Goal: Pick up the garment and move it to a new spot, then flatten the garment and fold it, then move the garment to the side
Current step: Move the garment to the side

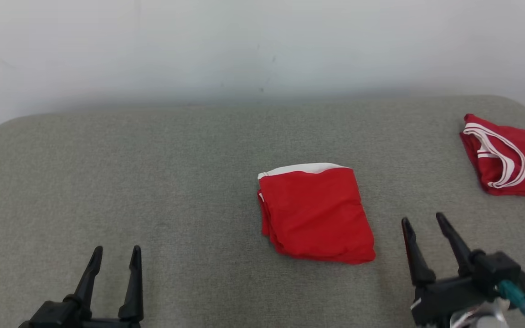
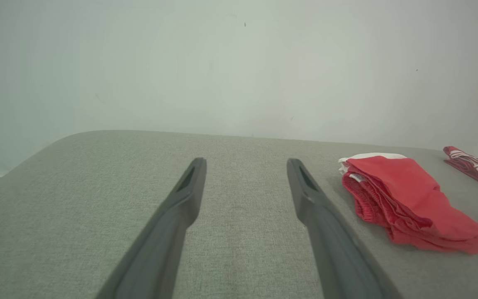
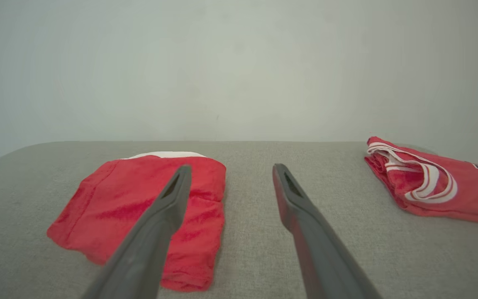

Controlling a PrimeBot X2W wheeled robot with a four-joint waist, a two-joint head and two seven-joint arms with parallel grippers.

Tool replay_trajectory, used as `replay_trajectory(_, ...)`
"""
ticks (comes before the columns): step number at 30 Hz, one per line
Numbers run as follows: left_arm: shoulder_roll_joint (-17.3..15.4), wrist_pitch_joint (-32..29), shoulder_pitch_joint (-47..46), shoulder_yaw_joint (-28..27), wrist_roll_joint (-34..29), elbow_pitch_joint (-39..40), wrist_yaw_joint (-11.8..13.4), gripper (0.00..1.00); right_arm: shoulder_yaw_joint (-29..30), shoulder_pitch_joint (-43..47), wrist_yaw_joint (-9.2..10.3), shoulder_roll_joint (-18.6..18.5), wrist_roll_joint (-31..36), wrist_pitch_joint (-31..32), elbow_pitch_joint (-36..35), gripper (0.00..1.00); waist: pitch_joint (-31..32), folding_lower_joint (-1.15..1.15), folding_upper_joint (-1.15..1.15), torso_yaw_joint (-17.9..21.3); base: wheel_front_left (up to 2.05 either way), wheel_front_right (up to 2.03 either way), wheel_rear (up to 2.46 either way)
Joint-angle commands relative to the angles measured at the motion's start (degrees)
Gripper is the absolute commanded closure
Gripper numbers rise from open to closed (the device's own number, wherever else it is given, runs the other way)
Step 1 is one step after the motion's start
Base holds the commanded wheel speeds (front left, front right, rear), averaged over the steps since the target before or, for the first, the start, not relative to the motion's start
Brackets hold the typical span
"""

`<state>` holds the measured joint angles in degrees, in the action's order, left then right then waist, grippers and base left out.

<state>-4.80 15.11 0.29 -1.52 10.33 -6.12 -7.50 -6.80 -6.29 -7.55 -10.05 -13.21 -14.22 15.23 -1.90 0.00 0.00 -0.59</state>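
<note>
Fabric surface (image 1: pixel 153 182), pale wall (image 1: pixel 244 45), folded red garment (image 1: pixel 315 214), left claw (image 1: pixel 117 249) spread, right claw (image 1: pixel 422 218) spread.

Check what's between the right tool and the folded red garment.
Nothing: bare grey cushion separates the right tool from the folded red garment, as the head view shows.

Folded garment (image 1: pixel 316 214), left of the right gripper (image 1: pixel 421 218): red cloth, matt, soft, lightly creased, white band. Second garment (image 1: pixel 508 157), right of that gripper: red cloth, white trim. Surface (image 1: pixel 153 182) beneath: grey woven fabric, coarse, matt. Gripper fingers (image 3: pixel 301 216): dark, smooth, matt plastic
</note>
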Motion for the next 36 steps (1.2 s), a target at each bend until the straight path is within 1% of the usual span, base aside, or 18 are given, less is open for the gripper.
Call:
replay_trajectory(1, 0.2, 0.0, -1.0, 0.8, 0.4, -0.3, 0.0, 0.0, 0.3, -2.7, 0.16, -0.7, 0.7, 1.3, 1.5, 0.0, -1.3, 0.0, 0.0, -1.8, 0.0, 0.0, 0.0)
replay_trajectory(8, 0.5, 0.0, -2.6, 2.2, 1.2, -1.0, 0.0, 0.0, -1.0, -12.4, 0.16, -2.2, 1.5, 6.2, 8.3, 0.0, -3.3, 0.0, 0.0, -5.2, 0.0, 0.0, 0.0)
replay_trajectory(10, 0.6, 0.0, -3.1, 2.7, 1.4, -1.0, 0.0, 0.0, -1.5, -15.2, 0.16, -2.4, 0.8, 7.0, 10.8, 0.0, -4.2, 0.0, 0.0, -6.1, 0.0, 0.0, 0.0)
replay_trajectory(11, 0.6, 0.0, -3.1, 2.7, 1.4, -1.0, 0.0, 0.0, -1.5, -15.2, 0.16, -2.4, 0.8, 7.0, 10.8, 0.0, -4.2, 0.0, 0.0, -6.1, 0.0, 0.0, 0.0)
replay_trajectory(18, 0.8, 0.0, -5.3, 3.4, 1.9, -1.4, 0.0, 0.0, -2.2, -21.8, 0.16, -2.8, -0.4, 7.8, 22.2, 0.0, -7.4, 0.0, 0.0, -9.1, 0.0, 0.0, 0.0)
replay_trajectory(25, 0.5, 0.0, -6.5, 3.3, 2.2, -1.6, 0.0, 0.0, -3.9, -23.9, 0.16, -1.3, -2.1, 7.6, 33.1, 0.0, -9.1, 0.0, 0.0, -9.7, 0.0, 0.0, 0.0)
replay_trajectory(30, 0.3, 0.0, -7.3, 3.5, 2.0, -1.9, 0.0, 0.0, -6.4, -24.0, 0.16, 0.3, -3.5, 7.0, 38.7, 0.0, -9.1, 0.0, 0.0, -9.2, 0.0, 0.0, 0.0)
replay_trajectory(31, 0.3, 0.0, -7.3, 3.5, 2.0, -1.9, 0.0, 0.0, -7.1, -24.1, 0.13, 0.8, -4.2, 7.1, 39.4, 0.03, -9.0, 0.0, 0.0, -9.1, 0.0, 0.0, 0.0)
replay_trajectory(32, 0.3, 0.0, -7.3, 3.5, 2.0, -1.8, 0.0, 0.0, -7.8, -24.4, 0.01, 1.3, -5.0, 7.2, 39.9, 0.6, -9.0, 0.0, 0.0, -8.9, 0.0, 0.0, 0.0)
replay_trajectory(33, 0.3, 0.0, -7.3, 3.4, 1.9, -1.8, 0.0, 0.0, -8.5, -24.7, 0.01, 1.6, -5.8, 7.0, 40.1, 1.0, -9.0, 0.0, 0.0, -8.7, 0.0, 0.0, 0.0)
replay_trajectory(36, 0.3, 0.0, -7.3, 3.4, 1.9, -1.4, 0.0, 0.0, -11.4, -27.7, 0.03, -0.4, -7.1, 6.1, 40.2, 1.0, -9.6, 0.0, 0.0, -7.6, 0.0, 0.0, 0.0)
